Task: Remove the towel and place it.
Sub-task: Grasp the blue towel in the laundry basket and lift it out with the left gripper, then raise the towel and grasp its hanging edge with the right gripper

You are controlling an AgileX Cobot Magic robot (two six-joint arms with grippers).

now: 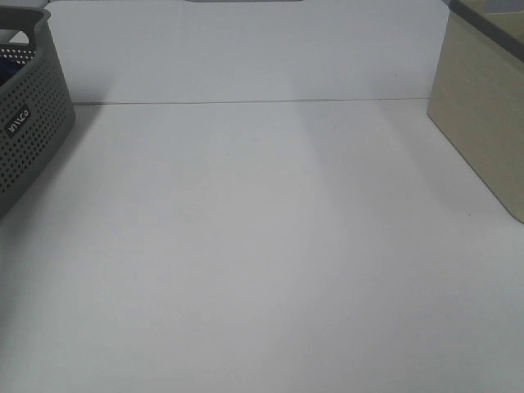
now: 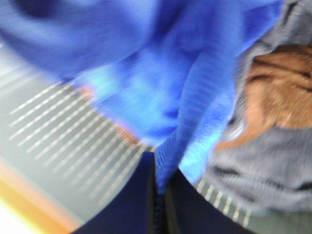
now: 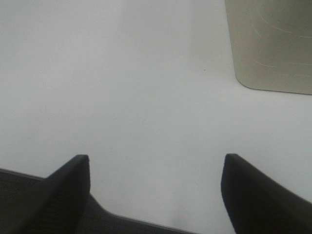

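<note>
In the left wrist view the blue towel (image 2: 161,92) fills most of the picture, bunched in folds. My left gripper (image 2: 157,195) is shut on a fold of it, with the cloth pinched between the two dark fingers. A grey and an orange-brown cloth (image 2: 278,92) lie beside the towel over a slotted grey surface (image 2: 58,131). In the right wrist view my right gripper (image 3: 156,187) hangs open over the bare white table (image 3: 146,87), holding nothing. Neither gripper shows in the exterior high view, where a sliver of blue (image 1: 8,72) shows inside the basket.
A grey perforated basket (image 1: 29,131) stands at the table's far left edge. A beige box (image 1: 483,115) stands at the far right, also seen as the beige box (image 3: 273,44) ahead of the right gripper. The white table (image 1: 262,246) lies between them.
</note>
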